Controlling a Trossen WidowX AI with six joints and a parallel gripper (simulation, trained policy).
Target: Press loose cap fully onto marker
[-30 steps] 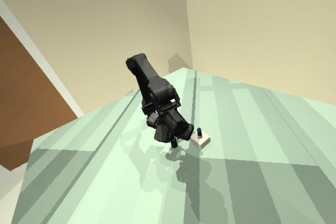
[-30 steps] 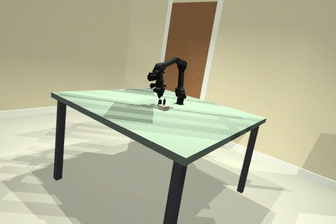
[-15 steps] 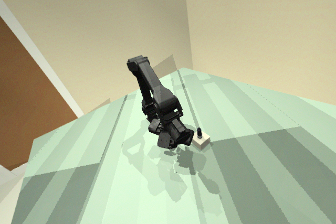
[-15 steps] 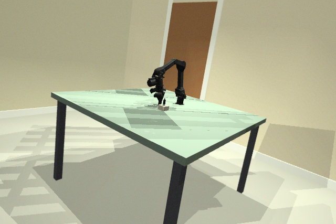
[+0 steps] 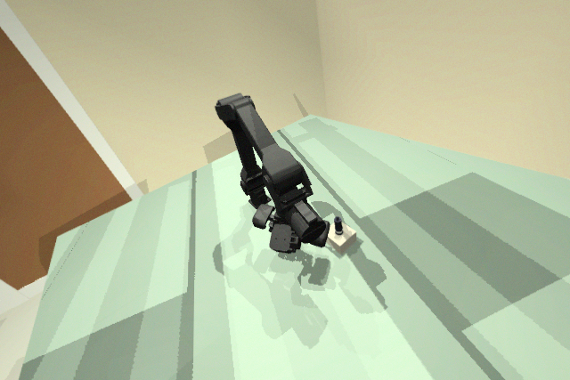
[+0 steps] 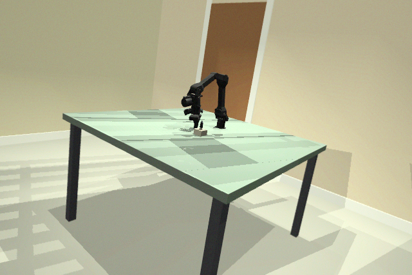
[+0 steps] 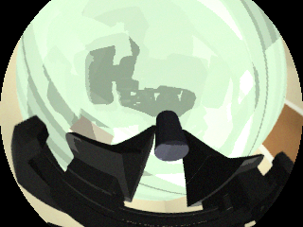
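The dark cap point(image 7: 171, 134) stands upright between the two fingertips in the wrist view, with a finger against each side. My gripper point(image 7: 169, 130) point(image 6: 195, 125) is shut on the cap, low over the table. Whether the cap's lower end touches the table cannot be told. In the top and exterior views the cap is hidden by the gripper. The pale holder block point(image 5: 342, 245) point(image 6: 200, 132) point(image 7: 91, 130) is beside the gripper, partly hidden by a finger in the wrist view. The dark marker point(image 5: 337, 225) point(image 6: 201, 125) stands upright in it, with its tip bare; the wrist view hides it.
The green striped table point(image 5: 257, 348) point(image 6: 229, 178) carries the arm's base, behind the gripper in the top view. The holder block and upright marker are the nearest obstacles. Shadows of the arm fall across the table. Walls and a brown door point(image 6: 237, 42) stand beyond.
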